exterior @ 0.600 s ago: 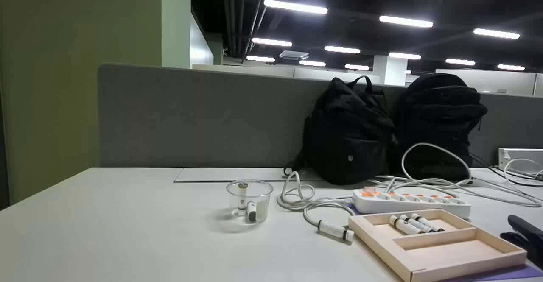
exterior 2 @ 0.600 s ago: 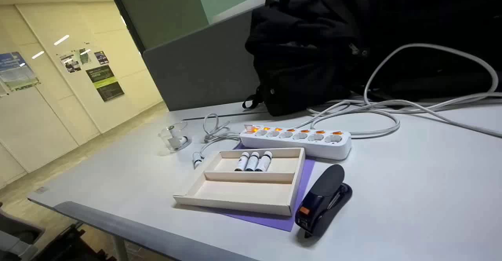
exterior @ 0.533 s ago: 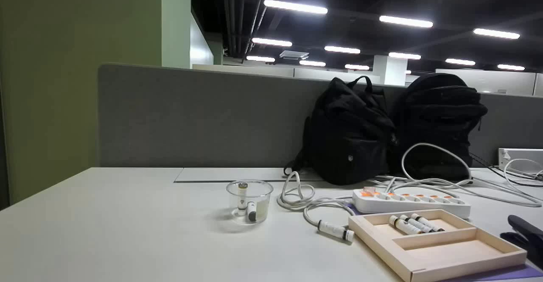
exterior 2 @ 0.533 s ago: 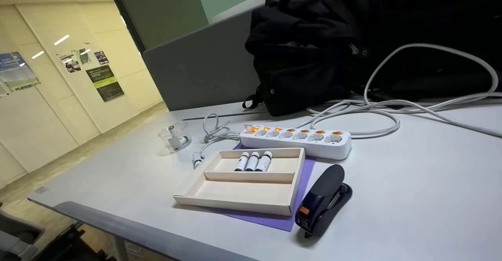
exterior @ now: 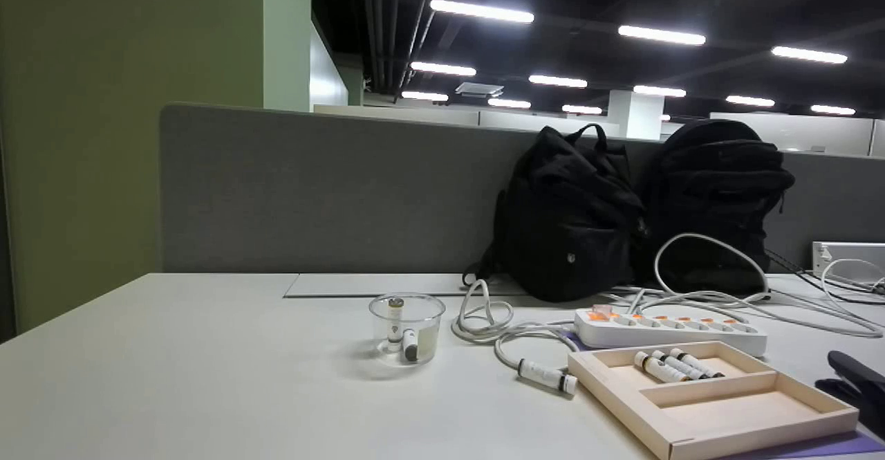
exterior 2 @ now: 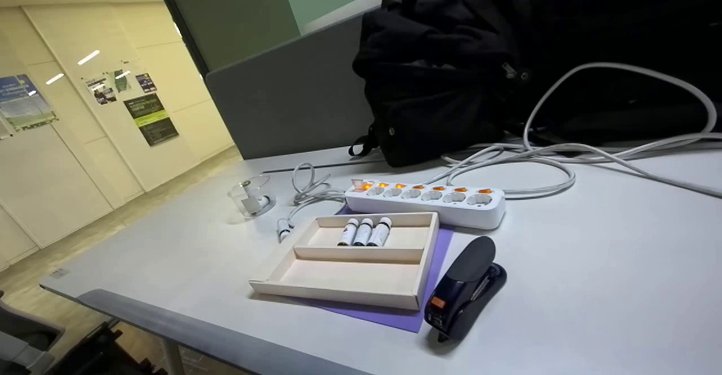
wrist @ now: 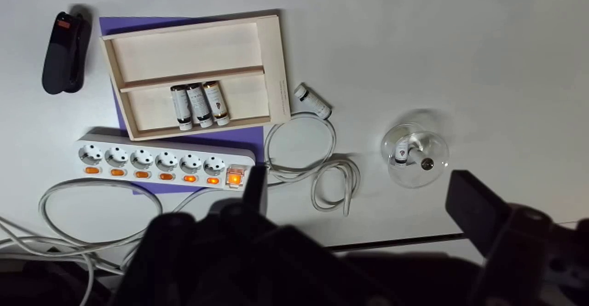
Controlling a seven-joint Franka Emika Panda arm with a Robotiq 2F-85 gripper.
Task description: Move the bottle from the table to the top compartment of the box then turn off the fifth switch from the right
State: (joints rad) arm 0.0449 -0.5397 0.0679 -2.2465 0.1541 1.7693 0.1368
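The gripper (wrist: 358, 188) is hanging above the table (wrist: 395, 53) with its fingers (wrist: 475, 205) standing wide apart, and nothing is sitting between them. The bottle (wrist: 313, 101) is lying on its side on the table, just beside the broad edge of the wooden box (wrist: 275, 62), its white cap pointing toward it. A loop of cable (wrist: 334, 136) is running close by the other end (whether the two are touching, I cannot tell).

So fetching the bottle is looking like the step in hand, with the grasp not yet made. Three small bottles (wrist: 199, 105) are lying in the compartment (wrist: 248, 106) nearer the power strip (wrist: 165, 161), probably the top one, since it is showing as the upper one in both exterior views. The next move is likely calling for the gripper to come over the bottle, turn so that its fingers are straddling the narrow body, close, and lift it over the rim to lie beside the three.

The switch is coming after that: counting from the right in an exterior view, the fifth switch (exterior 2: 400, 185) is glowing, so it is presumably needing a press.
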